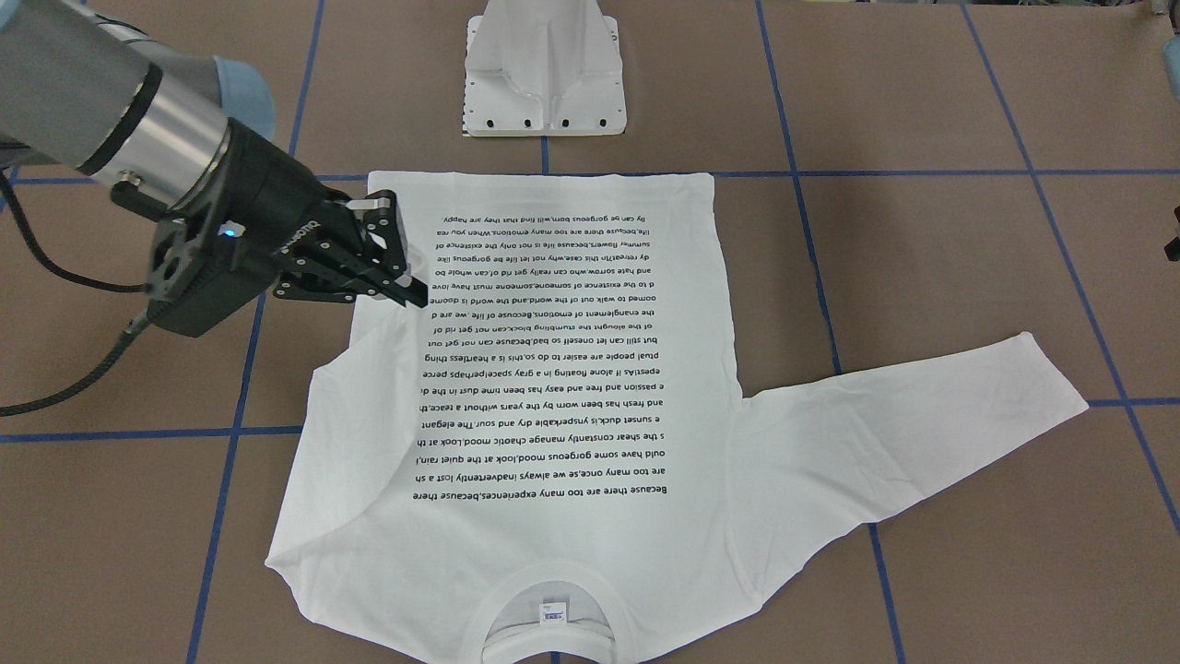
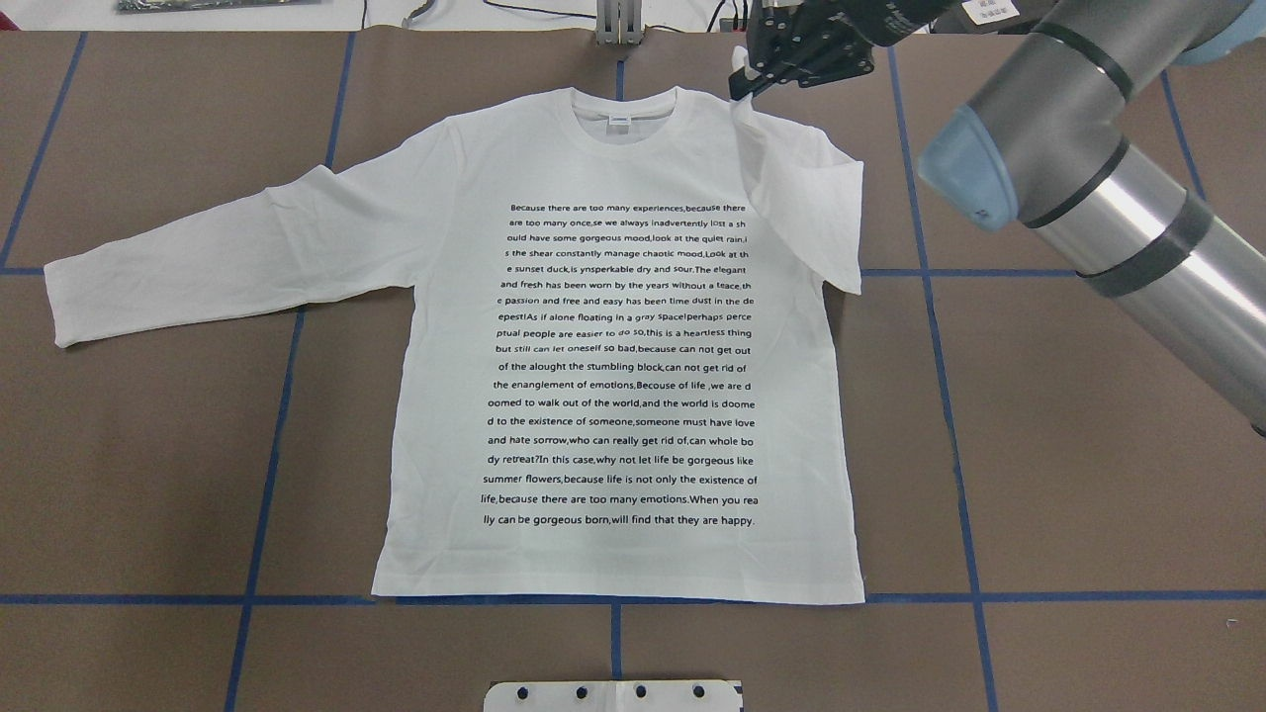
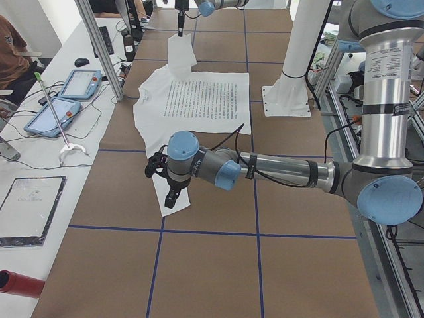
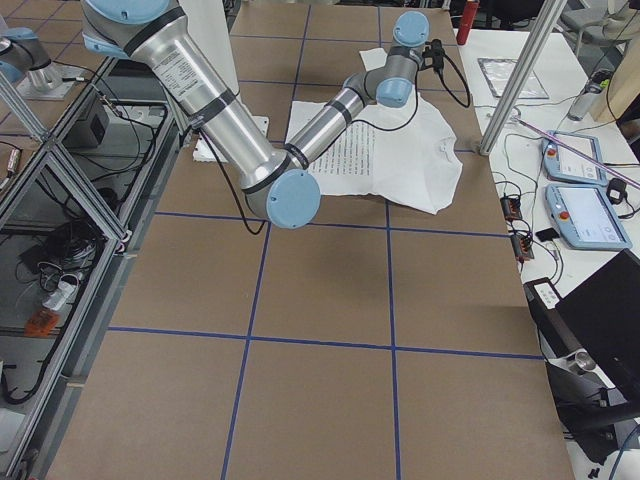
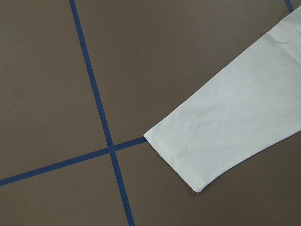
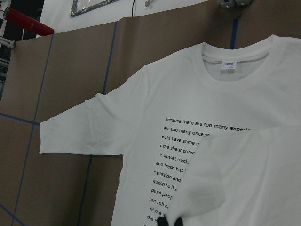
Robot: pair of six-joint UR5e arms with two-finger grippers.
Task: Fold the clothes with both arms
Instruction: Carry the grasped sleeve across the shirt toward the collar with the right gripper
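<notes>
Two weak points loom: the left arm's black gripper (image 3: 170, 201) hangs over the outstretched left sleeve (image 2: 198, 257), jaws wide open, and could miss the cuff; the right arm's black gripper (image 1: 410, 293), jaws pinching the lifted right sleeve (image 2: 801, 198), may lay it crooked. Flat and print-up on the brown table (image 2: 1039, 494) lies the white long-sleeved text-printed T-shirt (image 2: 613, 158).

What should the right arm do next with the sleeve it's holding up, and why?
Probably carry it inward across the T-shirt and lower it onto the printed text. The right gripper is shut on the sleeve, which hangs lifted off the table and isn't laid down yet, while the other sleeve lies flat and outstretched.
</notes>
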